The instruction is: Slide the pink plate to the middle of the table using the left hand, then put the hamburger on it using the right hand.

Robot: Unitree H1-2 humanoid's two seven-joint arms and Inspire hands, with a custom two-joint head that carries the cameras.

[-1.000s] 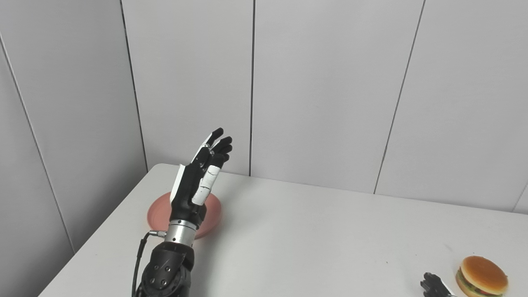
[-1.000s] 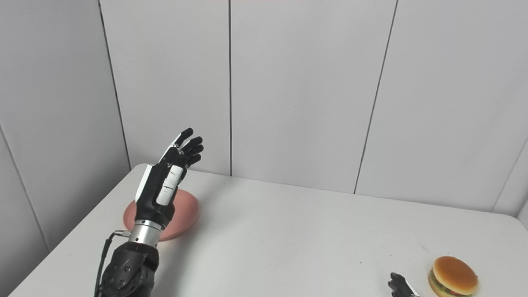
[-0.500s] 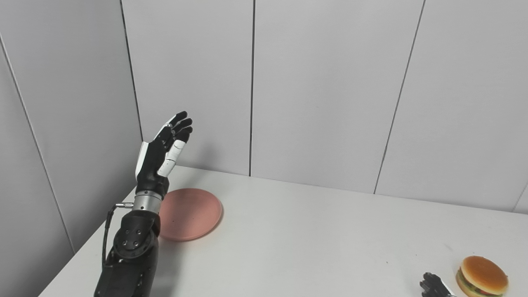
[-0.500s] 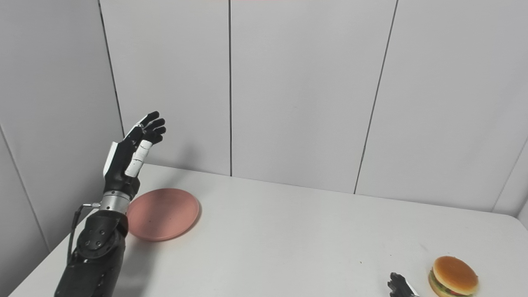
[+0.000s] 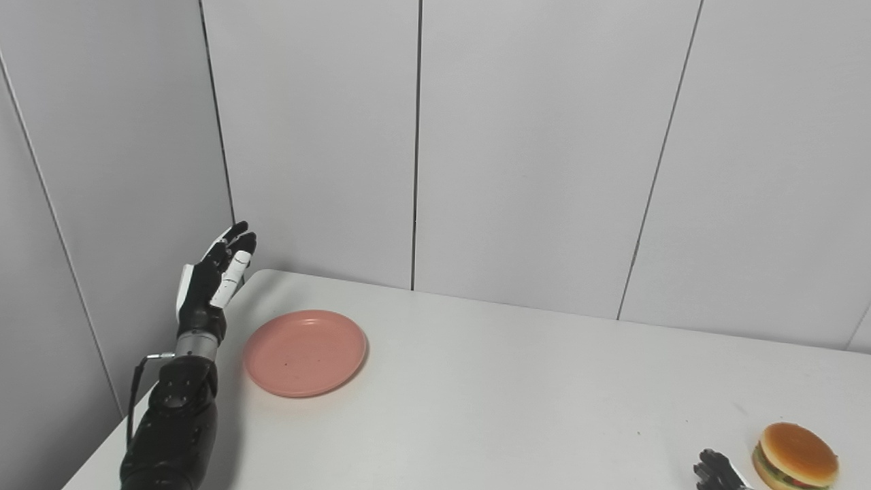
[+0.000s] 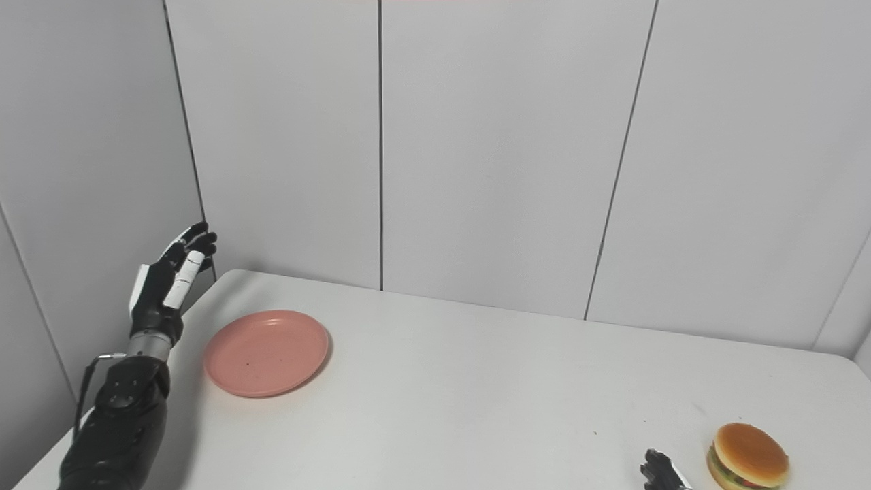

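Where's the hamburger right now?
The hamburger sits at the table's near right corner, just right of the right hand.

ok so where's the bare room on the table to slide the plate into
The wide middle of the table is bare, between the pink plate at far left and the hamburger at near right. It is tighter by the left hand and by the right hand beside the hamburger.

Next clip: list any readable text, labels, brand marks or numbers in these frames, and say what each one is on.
None: no readable text anywhere.
Round pink plate: plain, only tiny dark specks.
Toy hamburger with tan bun: no label.
Black and white left hand: no readable marking.
Right hand: barely in view, nothing legible.
White table and grey wall panels: blank.
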